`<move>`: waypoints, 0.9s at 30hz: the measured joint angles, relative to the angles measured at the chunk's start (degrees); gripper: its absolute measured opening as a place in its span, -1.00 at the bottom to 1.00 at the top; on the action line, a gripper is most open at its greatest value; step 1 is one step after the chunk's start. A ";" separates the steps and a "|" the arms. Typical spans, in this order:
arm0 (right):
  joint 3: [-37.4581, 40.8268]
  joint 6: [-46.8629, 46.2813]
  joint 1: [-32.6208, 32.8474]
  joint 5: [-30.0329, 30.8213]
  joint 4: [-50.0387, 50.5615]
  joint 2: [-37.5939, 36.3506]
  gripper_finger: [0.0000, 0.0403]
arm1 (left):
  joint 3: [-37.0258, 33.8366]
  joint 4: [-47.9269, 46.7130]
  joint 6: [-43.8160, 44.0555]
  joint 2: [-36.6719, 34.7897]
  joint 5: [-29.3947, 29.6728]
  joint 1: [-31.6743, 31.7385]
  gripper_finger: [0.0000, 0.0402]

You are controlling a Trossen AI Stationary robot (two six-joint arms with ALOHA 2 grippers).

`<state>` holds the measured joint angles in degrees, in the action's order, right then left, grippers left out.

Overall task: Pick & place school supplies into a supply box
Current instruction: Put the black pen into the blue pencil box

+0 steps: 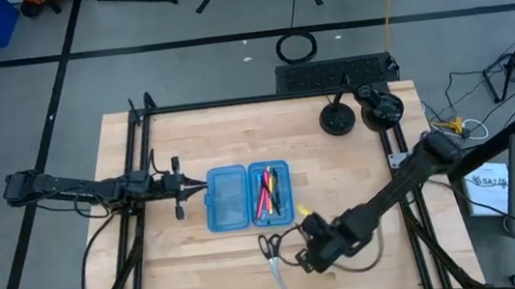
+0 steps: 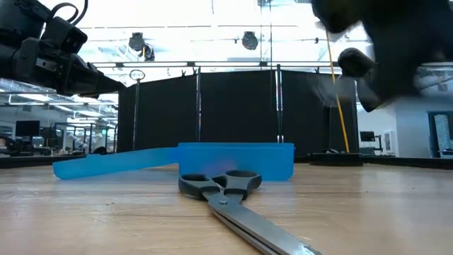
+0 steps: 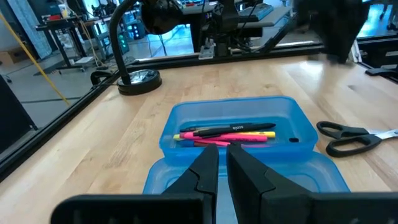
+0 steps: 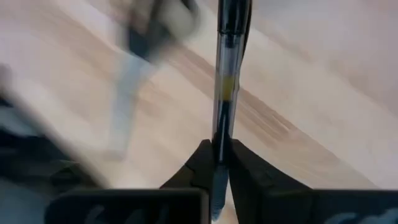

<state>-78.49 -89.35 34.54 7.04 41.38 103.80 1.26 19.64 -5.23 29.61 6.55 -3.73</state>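
1. The wooden table [image 1: 357, 162] is carrying the whole job, with the two arms reaching in from opposite sides.
2. The right arm [image 1: 408, 181] is slanting down toward the near edge, which is putting its gripper beside the items not yet boxed.
3. The left arm [image 1: 78, 191] is lying level on its own side, its gripper [image 1: 180, 184] waiting just beside the case's empty half. In the left wrist view its fingers [image 3: 208, 167] are pinched nearly together and are grasping nothing.
4. The supply box [image 1: 228, 198], a translucent blue hinged pencil case, is lying open near the table's middle. Both shallow halves are facing up, evidently so that items can be dropped in from above.
5. The right gripper [image 1: 314, 245] is hovering just beside the scissors, near the case's filled half. Its fingers [image 4: 202, 163] are clenching a clear-barrelled black pen [image 4: 229, 68], which is sticking straight out ahead of them. That hold appears to suit laying it lengthwise in the case.
6. The scissors [image 1: 273, 256], black-handled and silver-bladed, are lying flat on the table, just outside the case's near end and apart from it. They are not yet boxed.
7. The pens and pencils [image 1: 268, 190], pink, black and yellow among them, are lying lengthwise in the half nearer the right arm.
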 joint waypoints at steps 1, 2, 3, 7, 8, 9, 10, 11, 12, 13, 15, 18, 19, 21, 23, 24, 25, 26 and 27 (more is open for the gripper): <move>-0.06 -0.07 0.00 2.87 -0.04 -1.63 -0.90 | 0.00 0.00 -0.02 0.02 -0.02 0.00 -0.81; -0.01 -0.02 0.01 5.80 0.01 -2.82 -0.90 | 0.00 0.00 -0.01 0.00 -0.02 0.00 -0.81; 0.12 -0.06 -0.10 8.90 0.36 -3.89 -0.90 | 0.00 0.00 0.00 0.02 -0.02 0.00 -0.81; 0.00 -1.46 -4.16 20.38 -0.05 -8.81 -0.90 | 0.00 0.19 0.81 0.00 -0.02 0.00 -0.81; -0.06 -1.07 -6.01 20.45 -0.17 -9.73 -0.90 | 0.00 0.35 0.83 0.02 -0.02 0.00 -0.81; -0.06 0.47 -8.20 19.09 -0.38 -10.14 -0.90 | 0.00 0.53 0.83 0.02 -0.02 0.00 -0.81; -0.02 2.72 -10.44 17.00 -1.53 -10.19 -0.90 | 0.00 0.65 0.85 0.00 -0.02 0.00 -0.81; 0.02 5.18 -12.58 14.53 -3.06 -10.08 -0.90 | 0.00 0.80 0.94 0.01 -0.02 0.00 -0.81; 0.08 7.75 -14.73 12.15 -4.36 -9.96 -0.90 | 0.00 0.99 1.17 0.02 -0.02 0.00 -0.81; 0.12 10.39 -17.12 9.55 -5.71 -9.68 -0.90 | 0.00 1.17 1.27 0.00 -0.02 0.00 -0.81; -0.07 14.63 -21.45 4.40 -9.51 -8.95 -0.90 | 0.00 1.24 1.29 0.00 -0.02 0.00 -0.81; 0.01 19.28 -26.56 -0.96 -11.93 -6.64 -0.90 | 0.00 1.12 1.23 0.00 -0.02 0.00 -0.81; 0.03 20.60 -27.84 -2.51 -12.60 -5.87 -0.90 | 0.00 0.97 1.18 0.01 -0.02 -0.01 -0.81; 0.01 22.26 -29.93 -5.38 -14.04 -4.56 -0.90 | 0.00 0.98 1.11 0.00 -0.06 -0.02 -0.81; 0.01 23.38 -31.58 -7.38 -13.80 -3.30 -0.90 | 0.00 0.97 1.07 0.01 -0.06 -0.02 -0.81; -0.01 23.83 -32.16 -8.37 -13.56 -2.73 -0.90 | 0.00 0.98 1.07 0.00 -0.06 0.00 -0.81; -0.01 23.97 -32.77 -8.76 -12.85 -2.11 -0.90 | 0.00 0.98 1.06 0.01 -0.06 0.00 -0.81; 0.01 24.01 -33.16 -8.80 -12.17 -1.48 -0.90 | 0.00 0.96 1.05 0.00 -0.06 0.00 -0.81; 0.01 24.05 -33.48 -8.88 -12.02 -1.08 -0.90 | 0.00 0.98 1.05 0.00 -0.06 0.00 -0.81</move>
<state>-78.48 -65.30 1.06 -1.84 29.36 102.72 1.26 20.62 -4.19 29.61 6.48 -3.73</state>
